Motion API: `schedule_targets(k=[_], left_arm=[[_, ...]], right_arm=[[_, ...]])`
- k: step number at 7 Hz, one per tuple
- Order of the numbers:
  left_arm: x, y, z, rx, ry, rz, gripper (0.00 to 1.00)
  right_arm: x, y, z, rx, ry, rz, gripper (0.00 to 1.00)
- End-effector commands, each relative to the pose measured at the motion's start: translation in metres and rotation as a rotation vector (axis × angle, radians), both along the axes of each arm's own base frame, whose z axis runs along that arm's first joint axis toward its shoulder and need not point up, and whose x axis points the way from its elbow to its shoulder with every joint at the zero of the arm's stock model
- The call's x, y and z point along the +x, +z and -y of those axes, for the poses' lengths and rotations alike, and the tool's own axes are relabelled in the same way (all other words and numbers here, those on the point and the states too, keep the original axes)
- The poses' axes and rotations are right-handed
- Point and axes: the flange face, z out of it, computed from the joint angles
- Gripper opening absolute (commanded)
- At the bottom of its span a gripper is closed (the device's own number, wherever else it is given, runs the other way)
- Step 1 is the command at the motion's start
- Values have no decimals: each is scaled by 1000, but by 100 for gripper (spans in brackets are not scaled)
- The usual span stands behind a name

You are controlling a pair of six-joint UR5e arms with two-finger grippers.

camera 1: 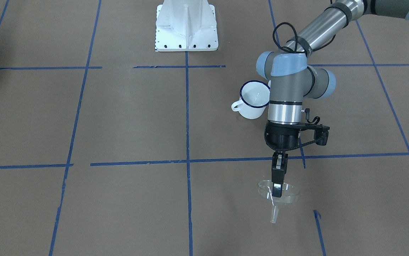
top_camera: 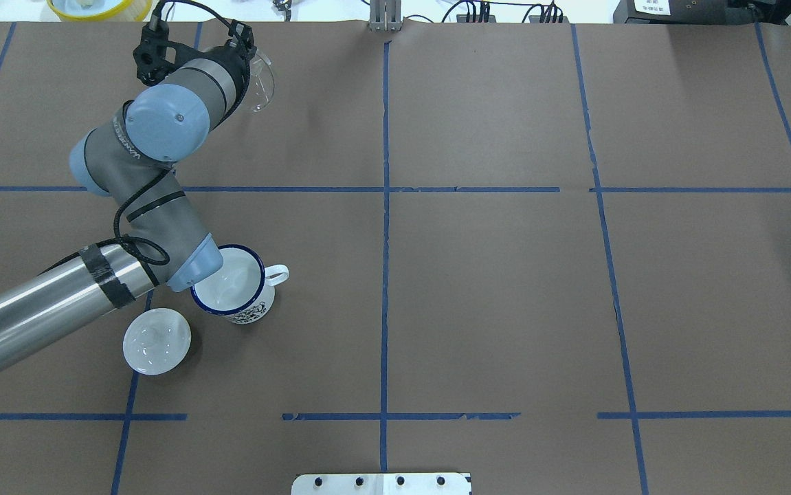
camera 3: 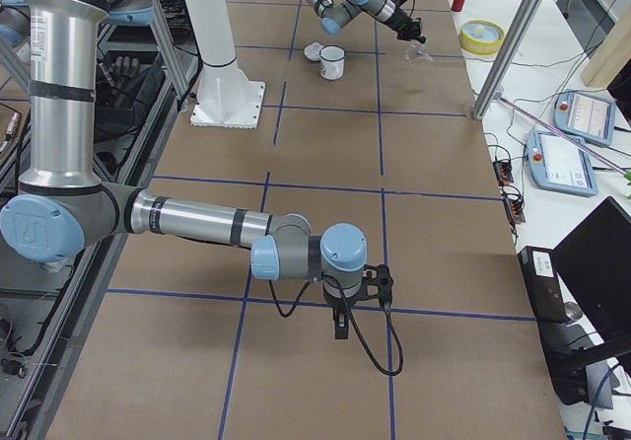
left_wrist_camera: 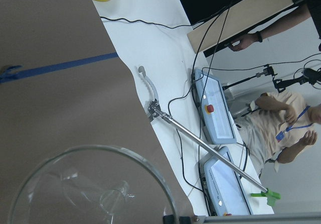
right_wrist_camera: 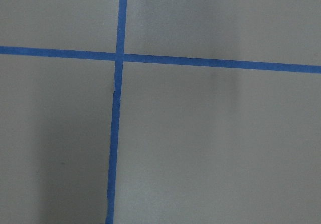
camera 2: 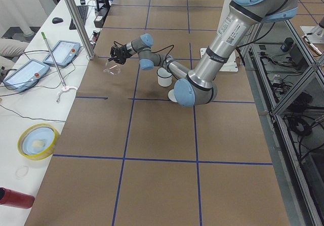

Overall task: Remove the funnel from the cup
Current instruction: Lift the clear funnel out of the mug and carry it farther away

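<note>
Lid: white lid (top_camera: pixel 157 341) lies just beside the cup, under the left forearm; a low sweep back could knock it.
Cup: cup (top_camera: pixel 230 283) stands upright and empty; the arm's elbow hangs over its rim, so there is a risk of tipping.
Left gripper: left gripper (camera 1: pixel 277 192) is closed narrow on one side of the funnel's rim.
Funnel: funnel (camera 1: pixel 290 194) is out of the cup and well apart from it, near the table's far edge. The thin one-sided pinch may slip, and if let go here it could roll off.
Table: table (camera 1: pixel 136 117) offers bare room from the middle rightward.
Right gripper: right gripper (camera 3: pixel 340 327) is parked far off; I cannot tell whether it is open or closed.
</note>
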Motion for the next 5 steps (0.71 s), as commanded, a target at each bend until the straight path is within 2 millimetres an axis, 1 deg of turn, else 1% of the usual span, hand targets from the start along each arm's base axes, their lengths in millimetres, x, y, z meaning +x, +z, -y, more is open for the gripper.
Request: schedule_targets(k=[1,2,3,4,5], left_arm=[[23,40,13,16,-29,-2,0],[31,41,7,15,-17,-1,6],[35,41,4,15,-10,1,17],[36,42,3,15,-7,7,34],[38,42,1,19,0,11,48]], right_arm=[[0,0,0,0,0,0,100],[0,0,0,0,0,0,100],[0,0,0,0,0,0,100],[0,0,0,0,0,0,100],[0,0,0,0,0,0,100]])
